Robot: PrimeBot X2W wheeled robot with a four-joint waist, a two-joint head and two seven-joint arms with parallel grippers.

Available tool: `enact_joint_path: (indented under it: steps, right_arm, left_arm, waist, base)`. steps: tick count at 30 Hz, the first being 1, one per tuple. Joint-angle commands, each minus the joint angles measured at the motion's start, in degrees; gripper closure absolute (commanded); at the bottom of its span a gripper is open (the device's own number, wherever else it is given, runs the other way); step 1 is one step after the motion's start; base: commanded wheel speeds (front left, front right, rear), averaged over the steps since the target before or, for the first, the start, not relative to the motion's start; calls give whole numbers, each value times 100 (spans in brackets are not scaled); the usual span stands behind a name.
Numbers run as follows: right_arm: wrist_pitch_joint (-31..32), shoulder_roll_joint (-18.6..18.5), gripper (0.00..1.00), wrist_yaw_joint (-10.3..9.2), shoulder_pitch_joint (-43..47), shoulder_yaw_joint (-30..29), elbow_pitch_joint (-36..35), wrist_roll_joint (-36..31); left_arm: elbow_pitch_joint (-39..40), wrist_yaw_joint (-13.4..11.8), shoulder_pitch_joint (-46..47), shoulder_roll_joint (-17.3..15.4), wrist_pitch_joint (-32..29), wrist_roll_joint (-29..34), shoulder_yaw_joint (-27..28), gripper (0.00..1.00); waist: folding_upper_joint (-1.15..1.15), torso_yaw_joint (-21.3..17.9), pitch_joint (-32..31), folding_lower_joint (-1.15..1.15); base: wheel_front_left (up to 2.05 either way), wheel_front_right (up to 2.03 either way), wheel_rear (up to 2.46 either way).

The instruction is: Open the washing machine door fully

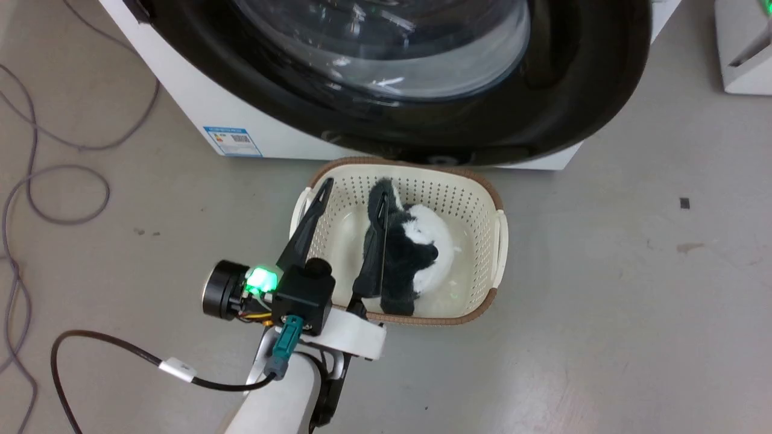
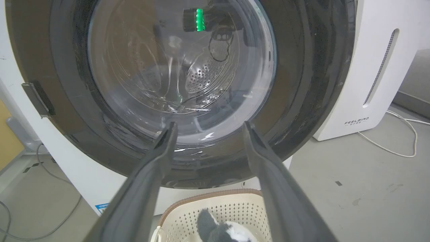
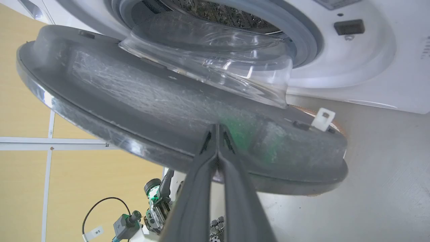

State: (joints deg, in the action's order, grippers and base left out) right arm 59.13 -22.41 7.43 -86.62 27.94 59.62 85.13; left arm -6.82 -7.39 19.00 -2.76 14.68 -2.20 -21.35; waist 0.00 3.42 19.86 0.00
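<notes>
The left tool [image 1: 356, 188] is held spread apart above a cream laundry basket [image 1: 498, 241] on the grey floor [image 1: 603, 313]. The right tool [image 3: 217, 127] is pressed together, tips pointed at the grey inner face of the washing machine door [image 3: 134, 97], which stands ajar from the washing machine [image 3: 369, 67]. At 3 o'clock from the left tool, "FEELBIRD" is read on a white appliance [image 2: 376, 67].

washing machine door [image 1: 579, 90]: its top is running off the head view's upper edge.
basket [image 1: 500, 241]: the door is overlapping part of its far rim.
plush toy [image 1: 425, 241]: a finger [image 1: 375, 253] of the left gripper [image 1: 356, 188] is covering part of it.
blue label [image 1: 232, 140]: its print is showing too small to read.
</notes>
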Motion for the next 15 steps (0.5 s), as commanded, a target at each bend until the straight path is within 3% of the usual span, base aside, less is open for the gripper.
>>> enact_joint_path:
  steps: [1,15]
  right_arm:
    - [61,-17,100,6,188,-16,-81,59]
    - [482,-16,100,6,1192,-97,-903,360]
  left_arm:
    - [-17,12,-101,-12,32,-15,23,0]
    - [-158,125,-414,-25,32,-29,173,0]
  waist:
    - [0,-24,-57,0]
    - [0,-145,-566,0]
  base:
    - [0,0,0]
    - [0,0,0]
